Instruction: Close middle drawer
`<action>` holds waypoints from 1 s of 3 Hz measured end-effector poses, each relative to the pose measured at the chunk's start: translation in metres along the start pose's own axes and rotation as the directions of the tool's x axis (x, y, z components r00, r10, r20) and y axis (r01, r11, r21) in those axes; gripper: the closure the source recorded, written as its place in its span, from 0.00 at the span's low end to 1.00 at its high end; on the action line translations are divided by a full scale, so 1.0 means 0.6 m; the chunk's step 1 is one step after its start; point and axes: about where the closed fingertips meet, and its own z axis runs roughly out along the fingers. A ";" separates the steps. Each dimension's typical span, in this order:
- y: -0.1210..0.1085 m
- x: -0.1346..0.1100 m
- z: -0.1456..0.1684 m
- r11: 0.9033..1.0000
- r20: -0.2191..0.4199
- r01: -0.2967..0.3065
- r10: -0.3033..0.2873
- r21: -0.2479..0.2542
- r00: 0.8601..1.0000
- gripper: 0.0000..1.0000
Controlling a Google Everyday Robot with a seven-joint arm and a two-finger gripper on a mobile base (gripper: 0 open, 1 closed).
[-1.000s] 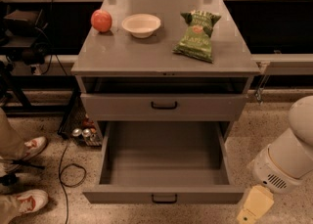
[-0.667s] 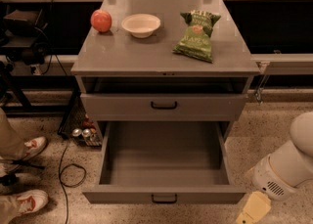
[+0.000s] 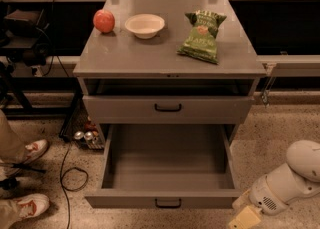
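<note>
Drawer: wide grey metal middle drawer (image 3: 125,199), black bar handle (image 3: 167,203), stands pulled out below the taller-fronted grey drawer (image 3: 210,109).
End effector: cream end effector (image 3: 243,219), near the open drawer's front right corner; grip state cannot be told.

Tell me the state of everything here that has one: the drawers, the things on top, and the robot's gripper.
middle drawer: pulled far out, empty.
upper drawer: pushed in or nearly so, dark gap above its front.
bowl: upright, empty.
chip bag: lying flat, looks unopened.
apple: whole, beside the bowl.
gripper: low by the middle drawer's front right corner, grip state cannot be told.
</note>
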 end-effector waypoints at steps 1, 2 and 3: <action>-0.033 0.011 0.056 1.000 0.037 -0.020 0.020 -0.007 0.999 0.62; -0.074 0.020 0.103 0.998 0.042 -0.046 0.044 0.048 0.998 0.85; -0.123 0.028 0.145 0.990 0.042 -0.067 0.062 0.125 0.997 1.00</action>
